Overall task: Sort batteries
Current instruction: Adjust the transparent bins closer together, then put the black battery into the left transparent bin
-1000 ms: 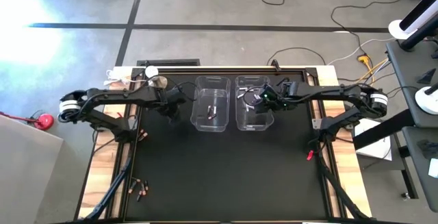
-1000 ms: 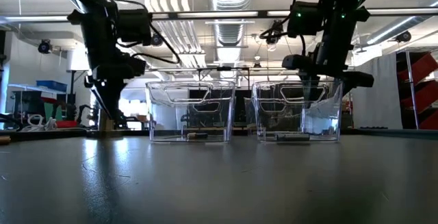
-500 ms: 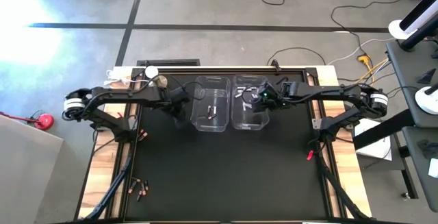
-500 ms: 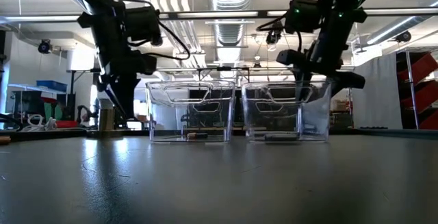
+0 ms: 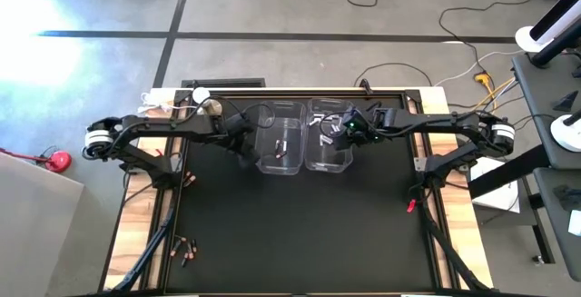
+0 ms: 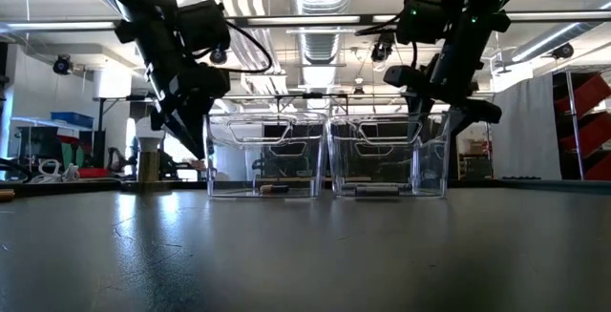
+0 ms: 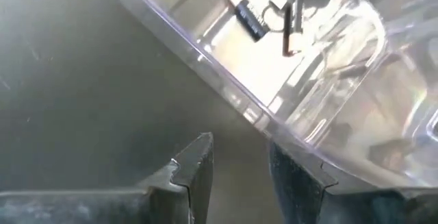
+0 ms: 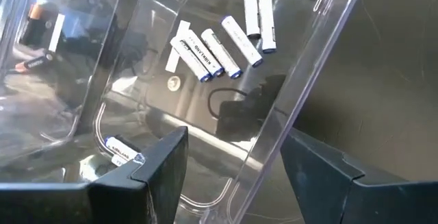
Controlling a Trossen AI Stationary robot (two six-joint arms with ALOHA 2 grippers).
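The two clear plastic bins sit side by side at the far middle of the black table (image 5: 300, 233), and the step in hand looks like positioning the bins rather than picking a battery.

The right gripper (image 8: 233, 166) straddles the outer wall of the right clear plastic bin (image 5: 329, 138); one dark finger is inside, the other outside, so the fingers stand apart around the thin wall, though it cannot be told whether they pinch it. Inside this bin lie the white cylindrical batteries with blue ends (image 8: 226, 35), spread on the floor beyond the inner finger, not touching it.

The left gripper (image 7: 236, 166) is at the outer side of the left clear plastic bin (image 5: 280, 140), its fingers slightly apart with nothing between them; the bin's wall runs just past one fingertip. A few copper-and-dark batteries (image 7: 250, 18) lie inside, well away from the fingers.

More copper-coloured batteries (image 5: 185, 250) lie loose near the table's front left corner. The next move likely calls for releasing the bin wall and drawing the arms back.
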